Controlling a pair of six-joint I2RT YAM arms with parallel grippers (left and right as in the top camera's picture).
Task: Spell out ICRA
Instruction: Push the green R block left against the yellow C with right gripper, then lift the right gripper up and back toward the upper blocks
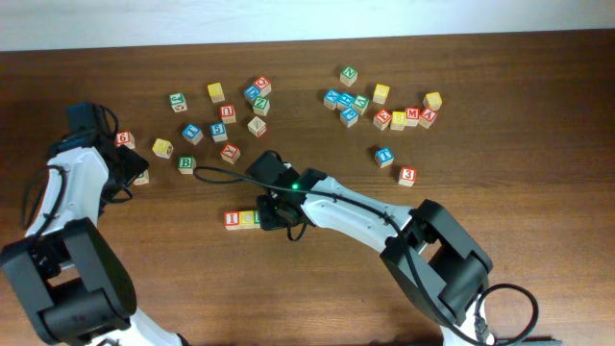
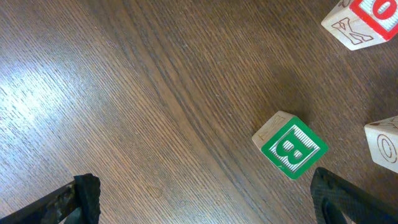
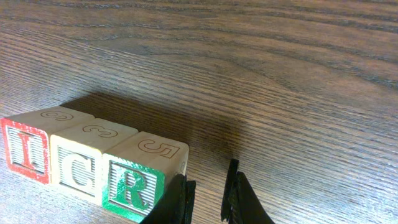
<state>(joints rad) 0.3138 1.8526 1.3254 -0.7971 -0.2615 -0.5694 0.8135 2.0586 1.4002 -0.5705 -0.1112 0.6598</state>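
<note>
Nearest me, the row read I [image 3: 25, 152], C [image 3: 78, 169], R [image 3: 132, 186], the three cubes touching side by side on the wooden table [image 3: 280, 74]. My right gripper [image 3: 209, 186] sat just right of the R, pinched nearly closed with nothing between its fingers. Out to the left, my left gripper [image 2: 202, 196] hung spread wide, empty, to the left of a green B cube [image 2: 291, 148]. Farther back and right, what looked like the red A [image 1: 428, 116] lay among scattered cubes, well apart from the row.
</note>
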